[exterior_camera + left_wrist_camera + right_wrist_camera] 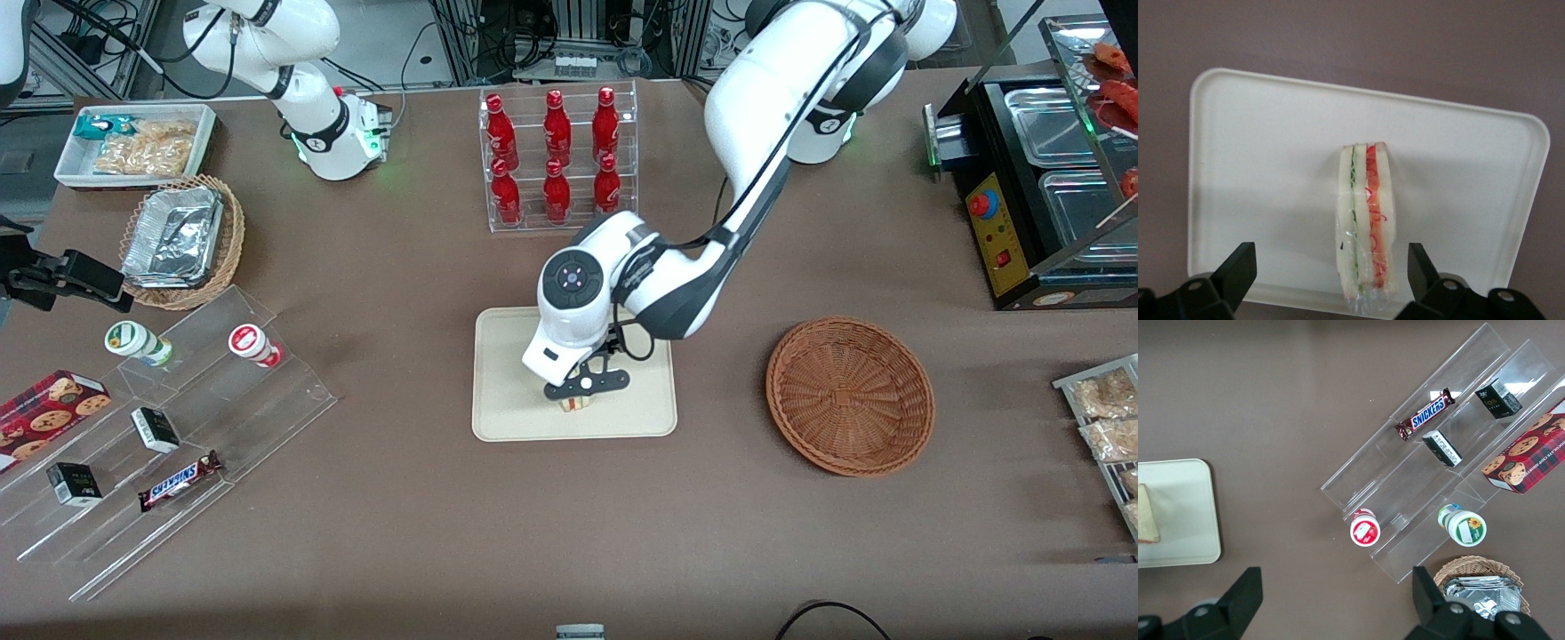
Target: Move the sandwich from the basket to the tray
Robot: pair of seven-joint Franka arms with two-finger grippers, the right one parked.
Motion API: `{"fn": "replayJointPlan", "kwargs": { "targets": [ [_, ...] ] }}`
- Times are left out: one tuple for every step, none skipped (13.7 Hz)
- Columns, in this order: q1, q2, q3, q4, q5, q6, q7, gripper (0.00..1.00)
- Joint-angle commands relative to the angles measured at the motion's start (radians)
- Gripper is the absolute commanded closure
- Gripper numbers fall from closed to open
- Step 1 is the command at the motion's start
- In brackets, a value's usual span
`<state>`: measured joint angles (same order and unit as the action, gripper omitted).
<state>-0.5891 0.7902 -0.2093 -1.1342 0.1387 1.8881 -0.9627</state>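
A brown cloth covers the bench (400, 498), with cabling and racks along its edge farthest from the front camera. On it lies the flat rectangular cream-beige tray (498, 418), and my gripper (587, 391) hangs well above that tray, near the rim closest to the front camera. From the front, my wrist hides nearly all of the small triangular wedge sandwich (576, 404); only a sliver of pale bread and filling shows under the gripper bar. My wrist camera gives what that view hides: the sandwich (1365, 227) stands on edge on the tray (1258, 173), wrapped in clear film, with green and red layers between white bread. My two black fingers (1238, 270) are spread wide, one on each side of the sandwich and well above it, so I hold nothing. The parked arm's camera catches just a corner of the tray (1185, 520) with the bread's flat side (1146, 515). The round reddish-brown wicker basket (850, 396) sits well apart from the tray, off to one side of it, with nothing in it.
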Motion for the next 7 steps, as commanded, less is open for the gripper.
{"fn": "replayJointPlan", "kwargs": {
  "targets": [
    [0.049, -0.173, 0.022, -0.067, 0.012, -0.143, 0.037, 0.00],
    [0.086, -0.250, 0.024, -0.112, 0.010, -0.220, 0.111, 0.00],
    [0.135, -0.332, 0.022, -0.161, 0.007, -0.271, 0.195, 0.00],
    [0.182, -0.389, 0.022, -0.197, 0.001, -0.302, 0.243, 0.00],
    [0.225, -0.448, 0.022, -0.226, 0.002, -0.344, 0.286, 0.00],
    [0.268, -0.491, 0.022, -0.243, 0.002, -0.383, 0.341, 0.00],
    [0.328, -0.535, 0.022, -0.258, -0.002, -0.432, 0.431, 0.00]
  ]
}}
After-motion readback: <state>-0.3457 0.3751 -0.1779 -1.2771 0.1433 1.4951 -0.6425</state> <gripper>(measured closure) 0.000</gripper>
